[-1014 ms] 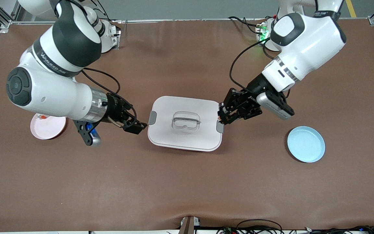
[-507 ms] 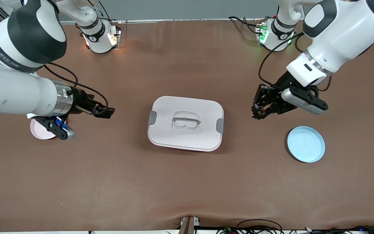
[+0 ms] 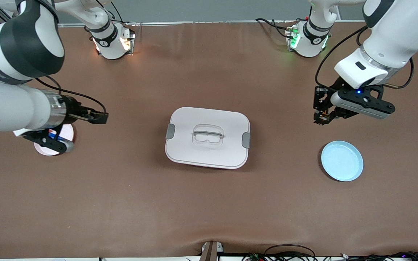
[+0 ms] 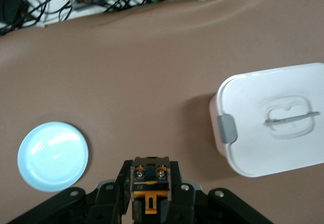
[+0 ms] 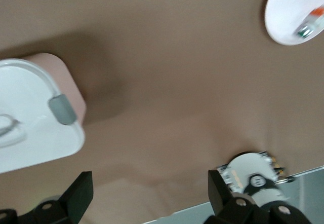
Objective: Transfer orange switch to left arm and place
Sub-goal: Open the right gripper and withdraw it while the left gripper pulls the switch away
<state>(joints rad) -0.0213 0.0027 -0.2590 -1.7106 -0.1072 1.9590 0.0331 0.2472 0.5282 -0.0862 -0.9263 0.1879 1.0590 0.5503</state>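
Note:
The orange switch, a small black part with an orange end, sits clamped between the fingers of my left gripper, which is shut on it. That left gripper hangs over bare table between the box and the blue plate, well apart from the box. The box, white with grey side latches and a clear recessed handle, stands closed at mid-table. My right gripper hovers open and empty over bare table beside the pink plate, toward the right arm's end. Its jaws stand wide apart in the right wrist view.
The pink plate holds a small silver-white piece with a red bit. The right arm's wrist covers part of that plate in the front view. The blue plate has nothing on it. Both arm bases stand along the table edge farthest from the front camera.
Both grippers have drawn away from the box toward their own ends of the table. The left one carried the switch toward the blue plate; the right one, open, retreated toward the pink plate.

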